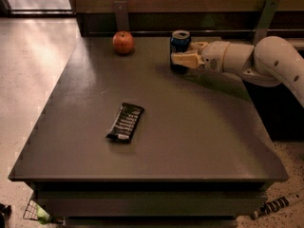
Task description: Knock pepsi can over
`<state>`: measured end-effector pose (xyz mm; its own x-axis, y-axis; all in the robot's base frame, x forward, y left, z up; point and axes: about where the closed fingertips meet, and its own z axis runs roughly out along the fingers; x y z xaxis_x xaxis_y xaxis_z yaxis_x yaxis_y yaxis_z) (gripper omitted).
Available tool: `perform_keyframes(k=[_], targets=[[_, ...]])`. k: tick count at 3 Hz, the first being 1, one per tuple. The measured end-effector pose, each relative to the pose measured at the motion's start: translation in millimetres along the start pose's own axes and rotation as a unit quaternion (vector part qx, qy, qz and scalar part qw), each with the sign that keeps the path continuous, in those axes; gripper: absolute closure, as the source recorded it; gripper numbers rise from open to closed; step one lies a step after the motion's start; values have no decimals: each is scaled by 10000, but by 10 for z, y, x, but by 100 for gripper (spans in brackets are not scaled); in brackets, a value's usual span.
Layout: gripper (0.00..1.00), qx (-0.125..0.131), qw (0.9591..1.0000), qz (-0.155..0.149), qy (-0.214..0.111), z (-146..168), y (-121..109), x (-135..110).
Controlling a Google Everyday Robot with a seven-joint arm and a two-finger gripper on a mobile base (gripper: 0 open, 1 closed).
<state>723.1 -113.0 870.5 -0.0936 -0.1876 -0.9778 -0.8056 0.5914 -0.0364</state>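
Observation:
The pepsi can (179, 42) is dark blue with a silver top rim and stands upright near the far edge of the grey table (190, 137). My gripper (183, 56) reaches in from the right on a white arm (256, 61). Its pale fingers (184, 60) lie against the can's front and right side, covering the lower part of the can.
A red apple (123, 42) sits to the left of the can near the far edge. A black candy bar wrapper (125, 122) lies flat in the middle-left of the table. A dark wall with metal brackets (121, 13) runs behind the table.

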Motion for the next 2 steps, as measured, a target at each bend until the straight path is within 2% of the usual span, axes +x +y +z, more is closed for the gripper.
perform_keyframes(k=[1, 2], targets=[[100, -16, 9988, -154, 459, -45, -45, -91], [100, -98, 9939, -320, 1053, -76, -71, -141]])
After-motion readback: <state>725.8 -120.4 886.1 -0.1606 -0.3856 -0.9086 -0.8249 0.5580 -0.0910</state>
